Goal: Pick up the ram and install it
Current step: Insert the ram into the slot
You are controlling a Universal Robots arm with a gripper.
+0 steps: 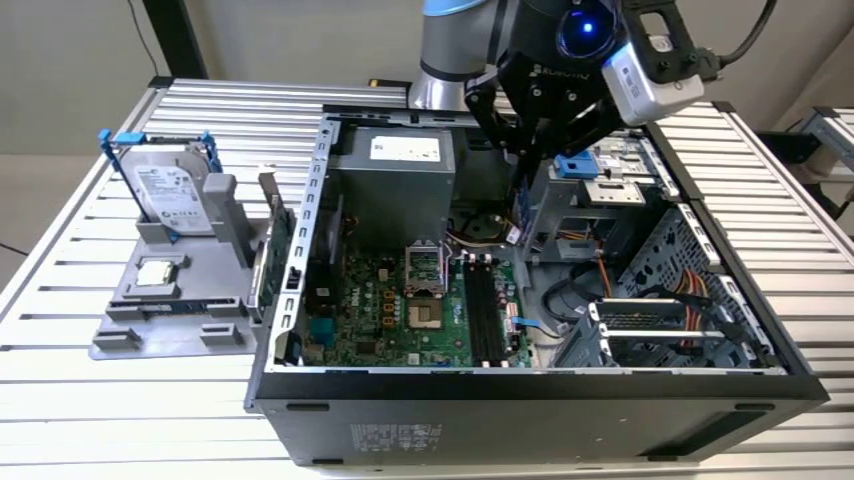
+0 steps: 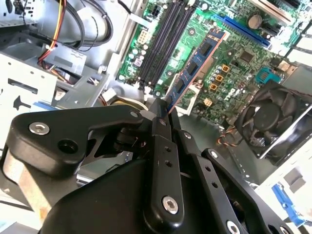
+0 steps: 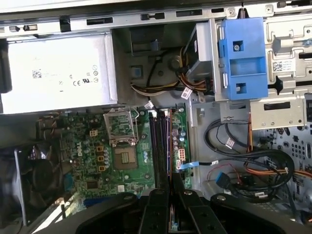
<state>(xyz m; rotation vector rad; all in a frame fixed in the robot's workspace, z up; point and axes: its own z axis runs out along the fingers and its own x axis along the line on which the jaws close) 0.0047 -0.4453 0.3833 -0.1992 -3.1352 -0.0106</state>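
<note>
The ram (image 2: 197, 63) is a narrow blue circuit stick with dark chips, and my gripper (image 2: 163, 108) is shut on one end of it. In the exterior view the ram (image 1: 522, 215) hangs on edge from the gripper (image 1: 525, 170) inside the open computer case (image 1: 534, 385), above the green motherboard (image 1: 400, 310). It is a little above and beside the far end of the black memory slots (image 1: 483, 310), not touching them. The first wrist view looks down past the fingers (image 3: 157, 204) at those slots (image 3: 158, 141).
Outside the case, at the exterior view's left, a grey holder (image 1: 120, 340) carries a silver hard drive (image 1: 171, 195) in a blue frame and a small square chip (image 1: 158, 270). Inside are the power supply (image 1: 394, 175), a black fan (image 2: 275, 119), a blue bracket (image 3: 241, 58) and loose cables (image 3: 258, 165).
</note>
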